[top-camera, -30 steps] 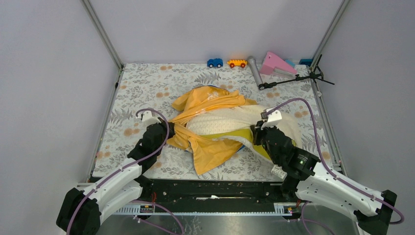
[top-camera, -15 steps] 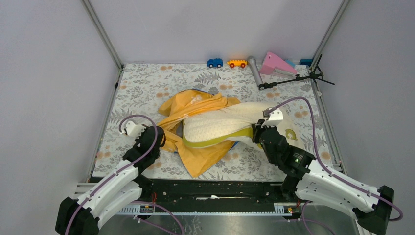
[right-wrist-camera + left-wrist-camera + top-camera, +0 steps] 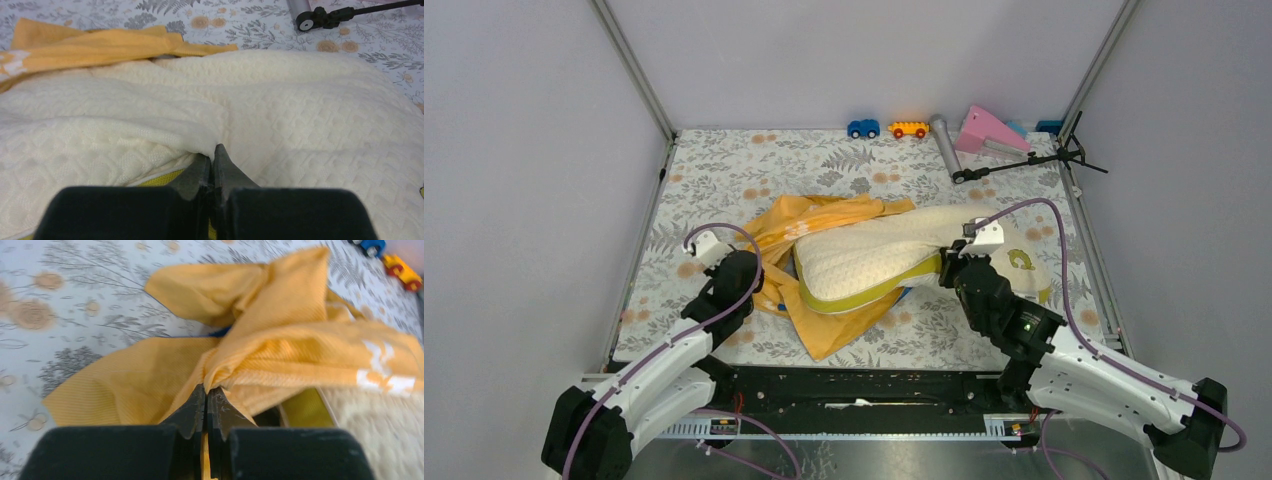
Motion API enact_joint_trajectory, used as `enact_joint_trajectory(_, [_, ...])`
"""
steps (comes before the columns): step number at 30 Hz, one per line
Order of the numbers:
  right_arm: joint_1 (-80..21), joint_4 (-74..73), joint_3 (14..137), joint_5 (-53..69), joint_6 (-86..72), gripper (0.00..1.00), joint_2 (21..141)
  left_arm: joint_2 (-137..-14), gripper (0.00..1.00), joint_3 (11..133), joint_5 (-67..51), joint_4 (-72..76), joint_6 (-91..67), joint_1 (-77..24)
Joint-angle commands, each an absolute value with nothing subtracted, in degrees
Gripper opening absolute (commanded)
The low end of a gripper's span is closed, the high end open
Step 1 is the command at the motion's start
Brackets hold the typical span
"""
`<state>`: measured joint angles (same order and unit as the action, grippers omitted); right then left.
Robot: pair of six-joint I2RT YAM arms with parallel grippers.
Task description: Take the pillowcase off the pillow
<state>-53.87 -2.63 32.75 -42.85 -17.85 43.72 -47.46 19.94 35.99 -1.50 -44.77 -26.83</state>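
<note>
The orange-yellow pillowcase (image 3: 809, 228) lies bunched at the left end of the pillow, partly under it, with white lettering showing in the left wrist view (image 3: 300, 347). The cream quilted pillow (image 3: 894, 255) lies mid-table, mostly bare, with its yellow-green side band toward me and a green-gold logo at its right end. My left gripper (image 3: 759, 280) is shut on a fold of the pillowcase (image 3: 206, 389). My right gripper (image 3: 946, 268) is shut on a pinch of the pillow's cream cover (image 3: 212, 149) at its near edge.
Along the back edge stand a blue toy car (image 3: 862, 128), an orange toy car (image 3: 909, 128), a grey cylinder (image 3: 944, 145), a pink wedge (image 3: 986, 130) and a black tripod stand (image 3: 1024, 162). Metal frame posts stand at the back corners.
The pillowcase has slid left off the pillow, which is now mostly bare, its logo uncovered. My left gripper pulled the cloth left, then eased back a little. My right gripper has kept its hold.
</note>
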Motion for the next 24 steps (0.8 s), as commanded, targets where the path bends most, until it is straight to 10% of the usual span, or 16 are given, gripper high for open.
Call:
enact_joint_trajectory(1, [-53.18, 1.63, 36.63, -43.52, -17.17, 0.00, 48.34, -48.60, 0.00, 18.52, 23.43, 10.50, -35.35, -26.63])
enact_joint_trajectory(12, [-38.58, -8.09, 38.02, -40.21, -29.40, 0.00, 51.34, -46.90, 0.00, 24.14, 58.95, -26.48, -72.67, -26.63])
enact_joint_trajectory(24, [-32.69, -9.87, 34.70, -42.88, -34.93, 0.00, 46.46, -41.79, 0.02, 25.68, 65.64, -48.62, -100.60, -26.65])
